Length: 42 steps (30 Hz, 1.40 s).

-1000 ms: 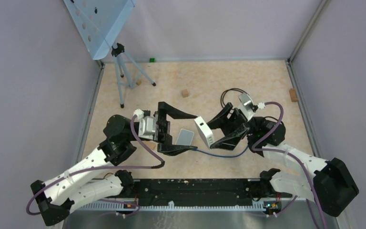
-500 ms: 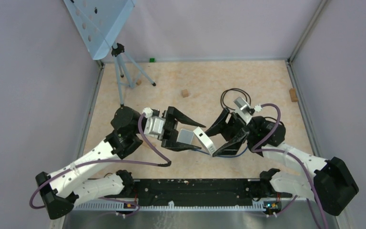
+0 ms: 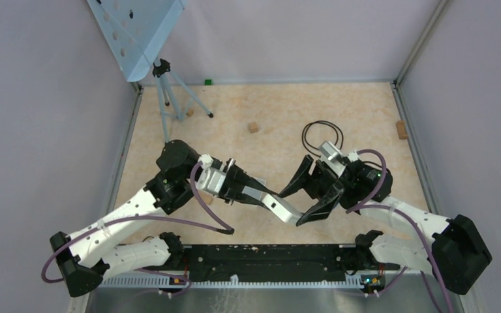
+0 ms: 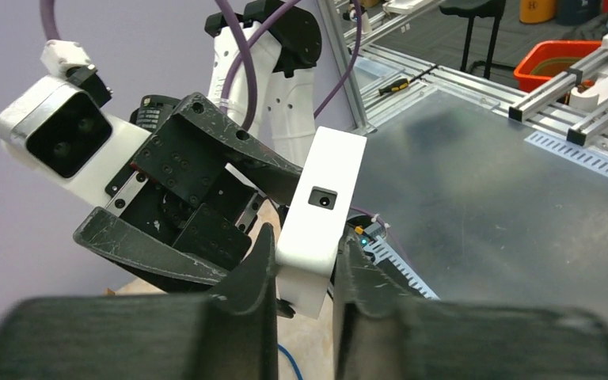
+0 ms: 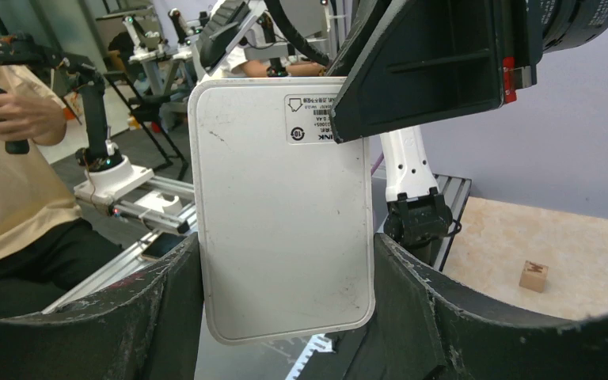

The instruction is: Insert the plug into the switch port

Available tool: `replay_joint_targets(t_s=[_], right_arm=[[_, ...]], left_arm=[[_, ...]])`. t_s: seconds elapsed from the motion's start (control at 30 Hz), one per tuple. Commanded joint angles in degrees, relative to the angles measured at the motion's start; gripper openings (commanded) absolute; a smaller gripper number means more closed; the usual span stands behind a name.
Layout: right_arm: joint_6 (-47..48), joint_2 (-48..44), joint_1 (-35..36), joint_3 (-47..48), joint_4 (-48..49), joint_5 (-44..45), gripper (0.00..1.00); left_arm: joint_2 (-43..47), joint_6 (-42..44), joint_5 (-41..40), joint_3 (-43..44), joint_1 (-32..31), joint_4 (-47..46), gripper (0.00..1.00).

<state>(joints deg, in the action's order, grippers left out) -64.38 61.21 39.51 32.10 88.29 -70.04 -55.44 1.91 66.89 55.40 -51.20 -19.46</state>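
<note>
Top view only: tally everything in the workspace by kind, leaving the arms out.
white switch: 1
cable loop: 1
wooden blocks: 4
green cube: 1
tripod: 1
flat grey box: 1
Total: 9

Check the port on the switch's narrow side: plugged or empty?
Empty: the left wrist view shows the port on the white switch as a bare dark socket with nothing in it.
</note>
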Motion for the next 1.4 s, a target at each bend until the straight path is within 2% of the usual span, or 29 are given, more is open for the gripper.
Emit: replay_joint_targets(t_s=[0.0,0.13,0.17,0.27,0.33,0.43,0.5,0.53,0.67,0.8,0.93,1.0,1.07,1.17,1.3,1.37], right_arm=[[3.5,0.9,-0.4,4.3,6.2,2.0,0.05],[4.9,1.1,-0.4,5.7,5.4,0.2,0.31],[6.0,1.0,-0.5,6.1,4.5,-0.4,0.42],[13.3,-0.6,-0.6,6.9,-4.2,-1.4,0.64],[21.9,-3.2,-0.8,7.7,-16.0,-1.3,0.74],[43.2,-8.7,-1.7,11.0,-44.3,1.8,0.79],[62.7,-12.3,-1.7,15.2,-67.9,7.6,0.82],[69.3,-13.8,-1.7,17.1,-75.4,11.2,0.83],[79.7,-19.1,-1.7,17.6,-85.6,24.1,0.85],[80.5,-24.2,-1.8,14.9,-88.1,33.9,0.85],[75.8,-27.6,-1.7,12.4,-88.2,49.1,0.84],[72.3,-28.4,-1.7,11.7,-90.5,56.5,0.83],[70.0,-28.8,-1.8,11.8,-93.0,60.3,0.82],[65.2,-28.7,-1.8,11.9,-96.6,64.7,0.80],[53.7,-28.2,-1.7,11.0,-100.7,71.2,0.78],[50.2,-27.0,-1.8,11.0,-104.4,72.4,0.76]], left_arm=[[0.0,3.6,-2.6,2.4,-0.2,2.6,0.00],[0.7,5.8,-4.2,2.5,-0.2,5.7,0.00],[1.0,6.3,-5.1,2.5,-0.3,6.4,0.00],[2.1,7.4,-8.4,2.0,-0.2,8.2,0.00],[3.3,8.2,-10.4,1.4,-0.2,9.1,0.00],[4.4,10.2,-12.7,1.1,-0.2,11.7,0.00],[4.8,11.7,-14.1,1.1,-0.2,13.7,0.00],[4.9,12.2,-14.8,0.9,-0.2,14.5,0.00],[5.7,12.6,-18.8,-1.1,-0.2,15.6,0.00],[4.9,10.0,-27.0,-3.4,-0.2,17.2,0.00],[1.2,2.9,-36.7,-5.3,0.2,17.2,0.00],[-2.3,-0.9,-37.9,-5.8,1.6,17.6,0.00],[-6.0,-4.8,-35.6,-6.5,4.3,16.2,0.00],[-12.1,-8.2,-28.0,-9.1,9.6,10.5,0.00],[-24.9,-3.0,-23.2,-5.0,13.7,11.7,0.00],[-32.2,1.6,-19.0,1.3,15.0,15.5,0.00]])
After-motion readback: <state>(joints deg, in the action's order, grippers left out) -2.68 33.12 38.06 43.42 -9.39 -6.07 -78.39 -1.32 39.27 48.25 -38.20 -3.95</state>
